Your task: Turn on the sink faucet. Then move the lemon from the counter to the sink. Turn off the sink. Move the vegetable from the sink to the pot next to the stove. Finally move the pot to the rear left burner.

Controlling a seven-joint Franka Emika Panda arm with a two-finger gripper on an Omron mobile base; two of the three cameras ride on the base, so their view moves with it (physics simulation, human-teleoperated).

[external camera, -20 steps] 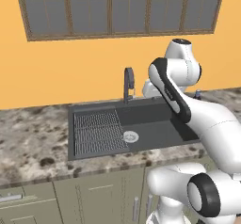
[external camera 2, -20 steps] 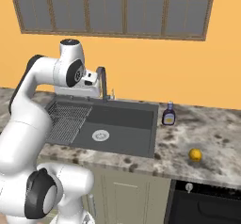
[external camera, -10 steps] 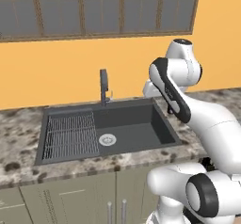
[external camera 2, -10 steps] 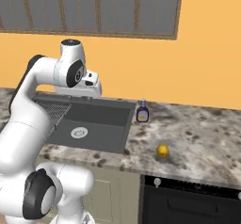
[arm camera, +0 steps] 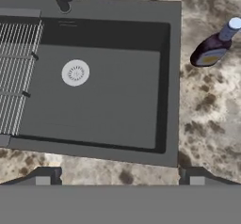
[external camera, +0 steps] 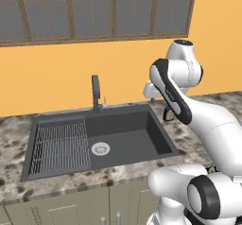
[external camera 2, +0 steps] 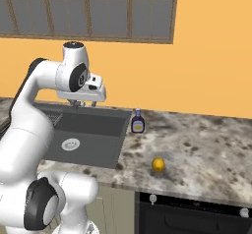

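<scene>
Lemon (external camera 2: pixel 158 164), round, on speckled counter (external camera 2: pixel 206 149)

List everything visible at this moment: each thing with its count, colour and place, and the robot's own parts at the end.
sink: one, dark grey basin set into the counter.
rack: one, grey ribbed wire, on the left half of the sink.
drain: one, silver ring, on the sink floor beside the rack.
sink faucet: one, dark grey, behind the sink at its rear edge.
counter: one, speckled grey, brown and cream stone, around the sink.
lemon: one, yellow, on the counter right of the sink, near the front edge.
bottle: one, dark with a pale cap, upright on the counter by the sink's right rear corner.
window: one, grey panes with a brown frame, on the orange wall.
arm: one, white, raised over the sink.
end effector: one, open, empty, above the sink.
</scene>
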